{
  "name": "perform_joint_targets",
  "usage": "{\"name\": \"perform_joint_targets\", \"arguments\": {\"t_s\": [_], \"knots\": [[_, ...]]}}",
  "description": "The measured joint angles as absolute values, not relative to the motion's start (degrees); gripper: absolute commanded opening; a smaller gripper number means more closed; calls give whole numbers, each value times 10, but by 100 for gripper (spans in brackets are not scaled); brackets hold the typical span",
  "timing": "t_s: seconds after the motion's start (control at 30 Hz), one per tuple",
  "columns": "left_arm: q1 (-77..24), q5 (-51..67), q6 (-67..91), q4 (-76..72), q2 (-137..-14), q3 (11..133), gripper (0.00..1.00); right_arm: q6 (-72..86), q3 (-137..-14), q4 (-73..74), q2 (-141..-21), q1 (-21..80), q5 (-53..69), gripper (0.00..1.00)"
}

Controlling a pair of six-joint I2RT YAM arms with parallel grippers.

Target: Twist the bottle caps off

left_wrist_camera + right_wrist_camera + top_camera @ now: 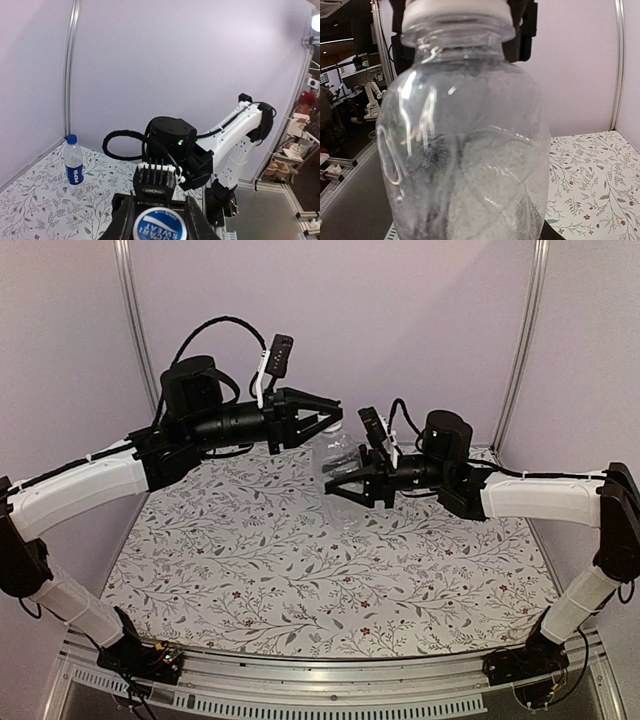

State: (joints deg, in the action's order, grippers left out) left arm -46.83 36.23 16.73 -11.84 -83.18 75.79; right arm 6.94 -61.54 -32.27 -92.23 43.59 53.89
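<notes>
The plain clear bottle is held in the air above the back of the table. My right gripper is shut on its body, and the bottle fills the right wrist view. My left gripper comes from the left and is shut on its blue bottle cap, whose top bears white lettering between the dark fingers. The slimmer bottle with a dark blue label stands upright on the table at the back right by the wall, with a blue cap on it. It is hidden in the top view.
A floral cloth covers the table. Metal posts stand at the back corners against a plain wall. The right arm reaches in beyond the table's right edge.
</notes>
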Motion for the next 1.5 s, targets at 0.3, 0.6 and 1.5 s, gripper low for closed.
{"name": "perform_joint_targets", "arguments": {"t_s": [0.3, 0.6, 1.5], "knots": [[-558, 0, 181, -70, -814, 770, 9, 29, -615, -298, -901, 444, 376, 45], [-572, -79, 188, -45, -821, 782, 63, 12, -608, -283, -900, 448, 322, 45], [-480, 467, 130, -74, -791, 768, 74, -11, -649, -257, -929, 446, 659, 46]]}}
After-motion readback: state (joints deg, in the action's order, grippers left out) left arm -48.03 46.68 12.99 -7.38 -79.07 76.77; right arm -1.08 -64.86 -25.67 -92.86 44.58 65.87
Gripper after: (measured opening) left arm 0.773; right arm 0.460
